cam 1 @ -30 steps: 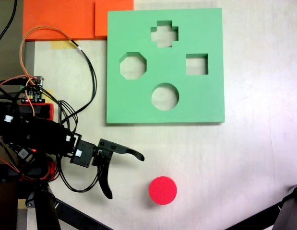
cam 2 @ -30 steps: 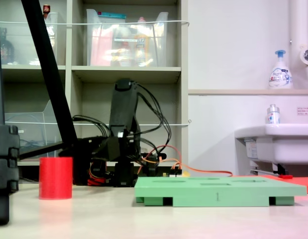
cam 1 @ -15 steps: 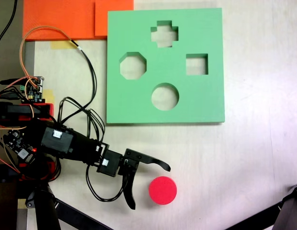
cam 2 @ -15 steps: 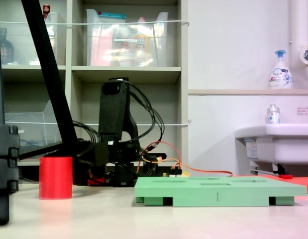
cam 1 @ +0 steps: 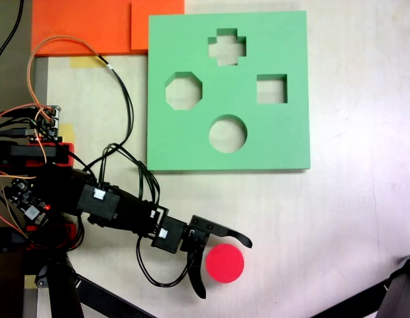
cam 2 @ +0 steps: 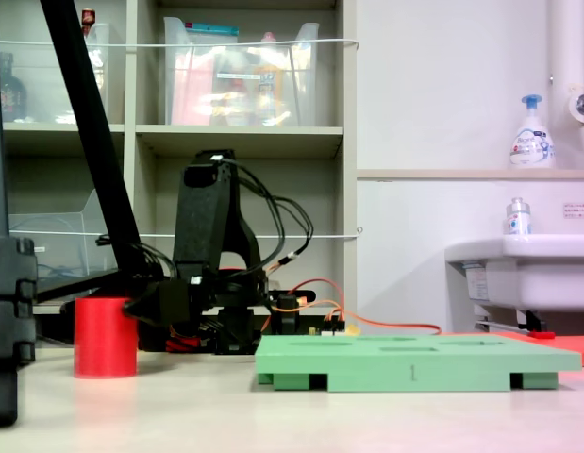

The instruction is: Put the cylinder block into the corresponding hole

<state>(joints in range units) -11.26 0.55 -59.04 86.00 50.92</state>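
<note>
The cylinder block [cam 1: 226, 264] is a red-pink foam disc from above, lying on the pale table near the first exterior view's bottom edge. In the second exterior view the cylinder block [cam 2: 105, 337] stands upright at the left. My gripper [cam 1: 225, 269] is open, one finger passing just above the block and the other along its left side. The jaws straddle it without closing on it. The corresponding hole [cam 1: 228, 133] is the round cut-out in the green foam board [cam 1: 284, 146], well above the block and empty. The second exterior view shows the board [cam 2: 414, 363] lying flat at the right.
The board also has an octagonal [cam 1: 183, 91], a cross-shaped [cam 1: 226, 46] and a square cut-out [cam 1: 271, 89]. Orange sheets [cam 1: 92, 26] lie at the top left. Loose cables [cam 1: 122, 99] trail left of the board. Black stand legs [cam 1: 390, 298] cross the bottom corners.
The arm has stretched out to the right and downward in the first exterior view, bringing the open gripper from left of the block to around it. The block has not moved.
</note>
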